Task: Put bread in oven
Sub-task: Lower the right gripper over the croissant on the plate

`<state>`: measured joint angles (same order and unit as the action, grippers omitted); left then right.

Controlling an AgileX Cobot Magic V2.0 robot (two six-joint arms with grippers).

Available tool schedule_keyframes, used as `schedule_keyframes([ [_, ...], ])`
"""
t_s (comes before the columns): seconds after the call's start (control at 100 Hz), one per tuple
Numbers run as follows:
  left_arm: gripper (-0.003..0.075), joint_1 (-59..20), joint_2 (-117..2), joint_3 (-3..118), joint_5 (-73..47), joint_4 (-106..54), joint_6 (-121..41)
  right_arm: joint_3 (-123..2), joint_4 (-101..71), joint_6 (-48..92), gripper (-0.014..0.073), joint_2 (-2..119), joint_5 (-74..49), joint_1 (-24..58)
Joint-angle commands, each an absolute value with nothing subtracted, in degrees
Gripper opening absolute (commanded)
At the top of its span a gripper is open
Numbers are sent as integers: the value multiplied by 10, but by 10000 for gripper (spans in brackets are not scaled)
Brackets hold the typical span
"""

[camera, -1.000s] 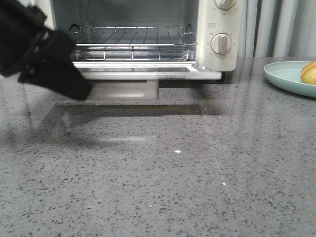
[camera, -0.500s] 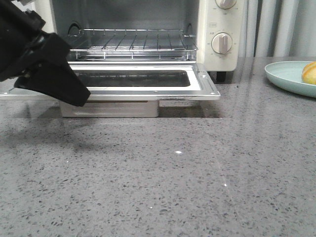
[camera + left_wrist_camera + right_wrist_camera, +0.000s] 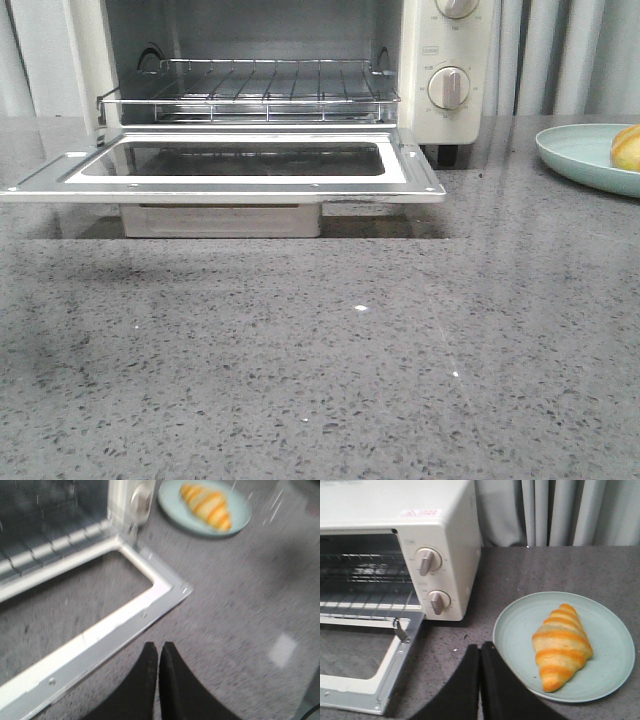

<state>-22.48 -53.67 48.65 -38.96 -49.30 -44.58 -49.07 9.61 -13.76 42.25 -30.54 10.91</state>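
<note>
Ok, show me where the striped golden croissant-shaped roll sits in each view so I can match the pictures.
Front view: the striped golden croissant-shaped roll is only a sliver at the right edge, on the pale green plate.
Left wrist view: whole roll on the plate, near the top.
Right wrist view: whole roll on the plate, lower right.
Shared landmark: the cream-white toaster oven's round lower knob, between open door and plate.

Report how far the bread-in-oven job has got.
Done: the oven door lies fully dropped open, wire rack bare. In hand: nothing; the left hand and right hand are both shut and empty, the right one just beside the pale green plate. Left: the bread still lies on that plate, so picking it up and setting it on the rack remains.
</note>
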Motion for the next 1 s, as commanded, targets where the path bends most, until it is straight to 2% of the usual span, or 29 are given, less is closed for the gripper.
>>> schedule_keyframes([
  [0.0,-22,-224,-477,506,-382,-508,-421,-577,130,-140,-4,493,-315,99],
  [0.09,-22,-224,-438,506,-388,-504,-396,-624,130,-142,108,556,-324,74],
  [0.21,-22,-224,-390,506,-406,-503,-375,-667,126,-174,331,630,-327,21],
  [0.28,-22,-224,-368,506,-416,-503,-363,-678,108,-174,407,668,-329,-17],
  [0.44,-22,-224,-330,506,-420,-500,-354,-688,71,-174,391,745,-362,-73],
  [0.64,-22,-224,-323,506,-419,-500,-354,-688,61,-160,391,799,-379,-56],
  [0.99,-22,-224,-323,506,-413,-500,-354,-693,76,-160,391,848,-340,-49],
])
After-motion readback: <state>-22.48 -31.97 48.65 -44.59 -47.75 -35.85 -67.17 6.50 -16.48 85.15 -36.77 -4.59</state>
